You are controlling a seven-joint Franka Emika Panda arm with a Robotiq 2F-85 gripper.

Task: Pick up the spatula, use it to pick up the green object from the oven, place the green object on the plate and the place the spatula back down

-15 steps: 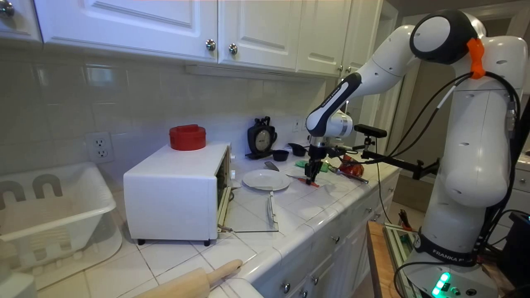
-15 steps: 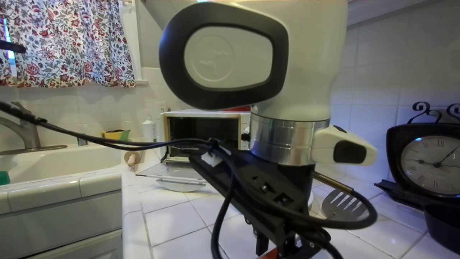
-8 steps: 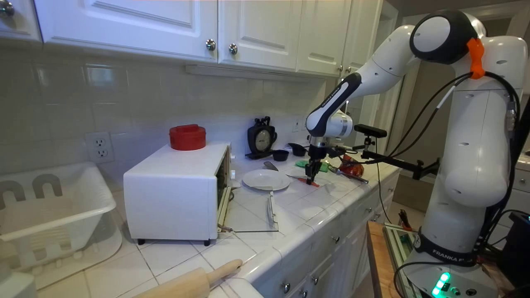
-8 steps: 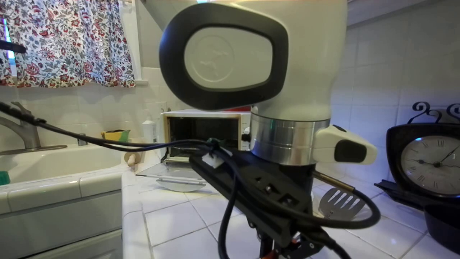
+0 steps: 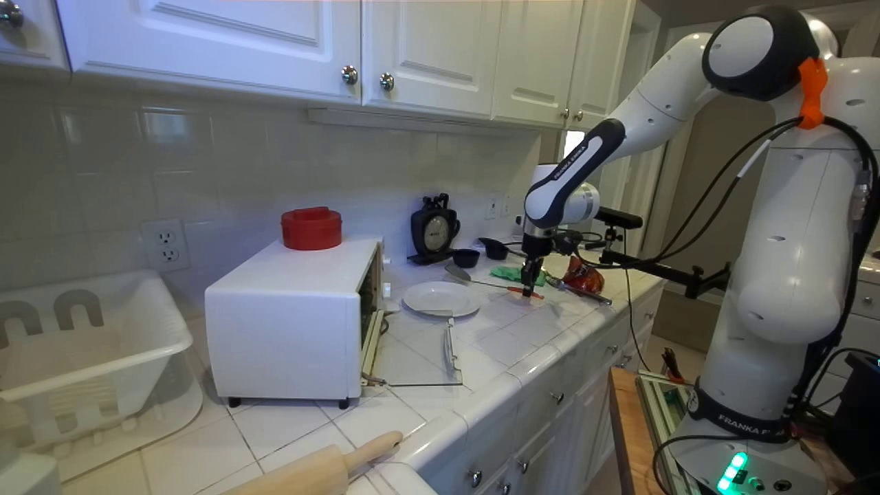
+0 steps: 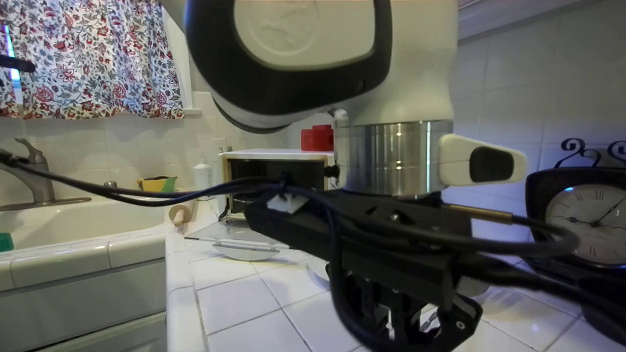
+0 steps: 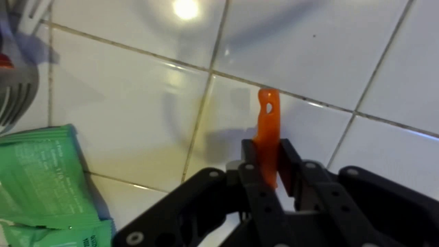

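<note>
Your gripper [image 7: 267,148] is pinching one spatula [image 7: 268,126] by its glossy orange handle, which has an oval hole at the end. In an exterior view, its thin shaft runs from the grip to a flat, rounded grey blade [image 5: 458,272] near the plate [image 5: 441,298]; whether the blade touches the counter [image 5: 505,345] you can't tell. That one plate, round, smooth and white, sits on glazed square tiles between your gripper and the oven [image 5: 282,337]. The oven is a white box, its glass door [image 5: 419,352] folded down and its inside too dark to make out; one round red tub [image 5: 311,229] rests on top. Beside your gripper lie two crinkled green packets [image 7: 44,178] with ridged seams; you can read "2024" on the lower one. Farther off you have two black cups [image 5: 465,258], one black clock [image 6: 589,222] with Roman numerals, and one wooden rolling pin [image 5: 309,474]. The arm [image 5: 650,106] reads "FRANKA EMIKA".
</note>
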